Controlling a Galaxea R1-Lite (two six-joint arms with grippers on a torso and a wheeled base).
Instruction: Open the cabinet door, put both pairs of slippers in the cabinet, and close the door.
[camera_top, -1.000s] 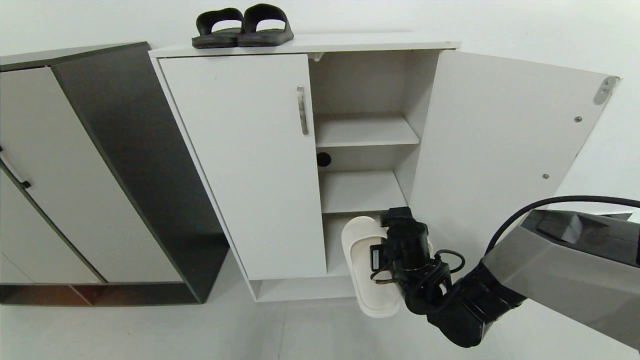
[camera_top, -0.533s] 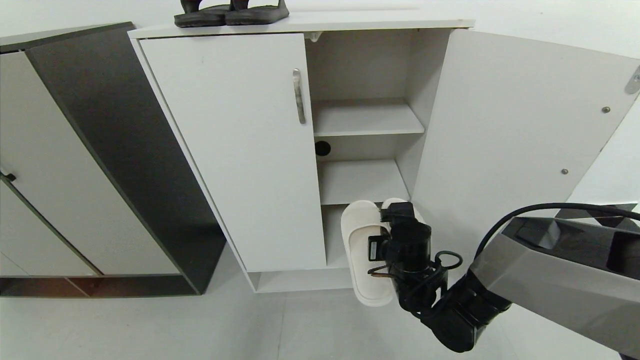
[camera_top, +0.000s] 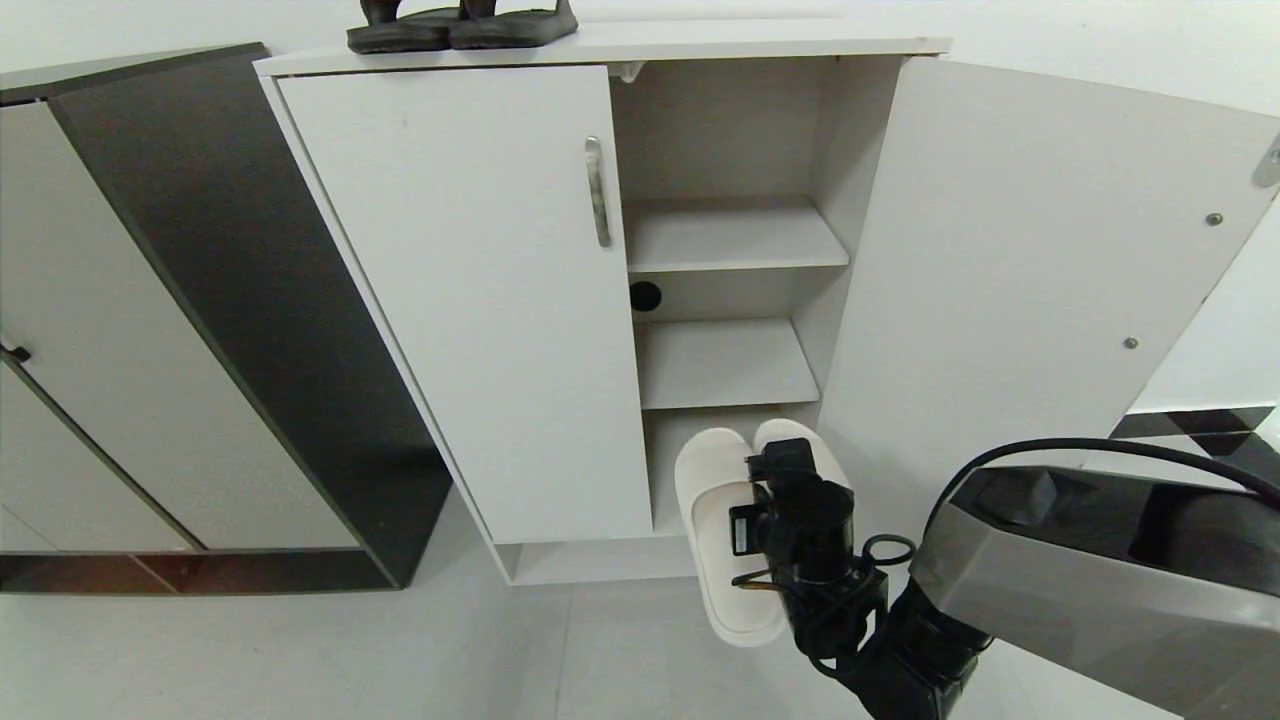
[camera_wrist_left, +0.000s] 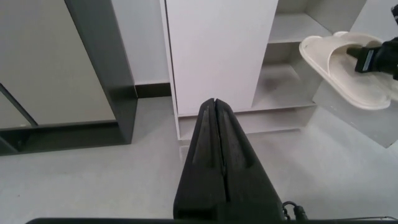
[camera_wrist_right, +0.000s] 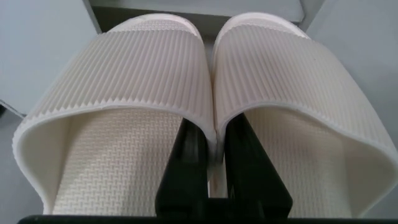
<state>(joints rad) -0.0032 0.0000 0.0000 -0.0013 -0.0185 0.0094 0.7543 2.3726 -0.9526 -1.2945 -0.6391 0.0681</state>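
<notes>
A pair of white slippers (camera_top: 712, 530) hangs in front of the white cabinet's lowest compartment (camera_top: 664, 470), toes toward the opening. My right gripper (camera_top: 768, 478) is shut on the white slippers, pinching their inner side walls together (camera_wrist_right: 212, 149); their ribbed straps (camera_wrist_right: 143, 74) face the wrist camera. The cabinet's right door (camera_top: 1000, 280) stands wide open and its left door (camera_top: 480, 300) is closed. A pair of black slippers (camera_top: 460, 25) rests on the cabinet top. My left gripper (camera_wrist_left: 214, 109) is shut and empty, well above the floor, facing the cabinet with the white slippers (camera_wrist_left: 348, 68) off to one side.
Two bare shelves (camera_top: 730, 235) sit above the lowest compartment. A grey and black cabinet (camera_top: 200, 300) stands just left of the white one. The open door's edge is close beside my right arm. Pale floor (camera_top: 400, 660) lies open in front.
The head camera shifted a second ago. Since then my right gripper has dropped lower and drawn slightly back with the white slippers; the cabinet and black slippers have stayed put.
</notes>
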